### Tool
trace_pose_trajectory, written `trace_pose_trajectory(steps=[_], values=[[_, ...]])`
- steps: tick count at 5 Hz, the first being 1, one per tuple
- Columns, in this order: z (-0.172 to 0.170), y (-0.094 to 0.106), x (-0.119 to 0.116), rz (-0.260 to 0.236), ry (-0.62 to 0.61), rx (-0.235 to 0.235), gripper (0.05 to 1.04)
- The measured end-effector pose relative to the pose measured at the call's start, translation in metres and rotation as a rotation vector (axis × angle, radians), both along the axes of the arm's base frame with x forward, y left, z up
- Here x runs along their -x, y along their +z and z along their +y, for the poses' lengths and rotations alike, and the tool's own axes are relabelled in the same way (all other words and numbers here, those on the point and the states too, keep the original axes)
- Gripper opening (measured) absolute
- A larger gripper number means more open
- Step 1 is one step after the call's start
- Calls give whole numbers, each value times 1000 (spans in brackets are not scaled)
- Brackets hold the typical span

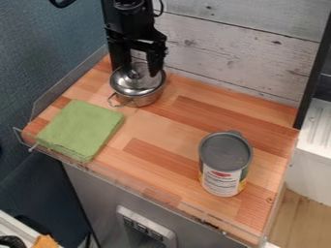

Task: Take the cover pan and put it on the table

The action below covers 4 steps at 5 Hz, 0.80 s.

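The upper part of the arm is cut off by the top edge of the camera view, and the gripper (136,71) is seen hanging over the pot (143,100) at the back of the worktop (165,127). The fingers are held apart, one toward each side of the lid (131,85), with the knob (134,74) seen between them. Whether the knob or the lid is touched by them cannot be told. The far rim of the pot is partly covered by the gripper, and the inside is closed off by the lid, so what may be held in it cannot be made out. One wire handle (112,100) can be seen at the pot's near left side.

A large can (224,164) is stood upright near the front right of the worktop, topped by a grey cover (225,151); its contents are hidden. Its near side is wrapped in a label (221,182). A green cloth (81,130) is laid flat at the left, near the pot but apart from it. At the lower left corner, an orange thing (46,241) is cut off and cannot be identified.
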<state>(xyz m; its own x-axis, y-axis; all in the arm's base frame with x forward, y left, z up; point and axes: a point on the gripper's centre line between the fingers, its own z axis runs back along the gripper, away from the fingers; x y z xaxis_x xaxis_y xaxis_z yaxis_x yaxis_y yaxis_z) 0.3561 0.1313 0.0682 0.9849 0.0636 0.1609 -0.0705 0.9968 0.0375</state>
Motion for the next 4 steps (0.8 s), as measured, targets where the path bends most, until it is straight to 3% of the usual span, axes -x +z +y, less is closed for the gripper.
trace_pose_trajectory(steps=[1,3,4], values=[[20,-7,-6,-18,45,-34,999],[29,-35,-15,9,80,-23,952],[26,-34,-18,19,72,-21,681]])
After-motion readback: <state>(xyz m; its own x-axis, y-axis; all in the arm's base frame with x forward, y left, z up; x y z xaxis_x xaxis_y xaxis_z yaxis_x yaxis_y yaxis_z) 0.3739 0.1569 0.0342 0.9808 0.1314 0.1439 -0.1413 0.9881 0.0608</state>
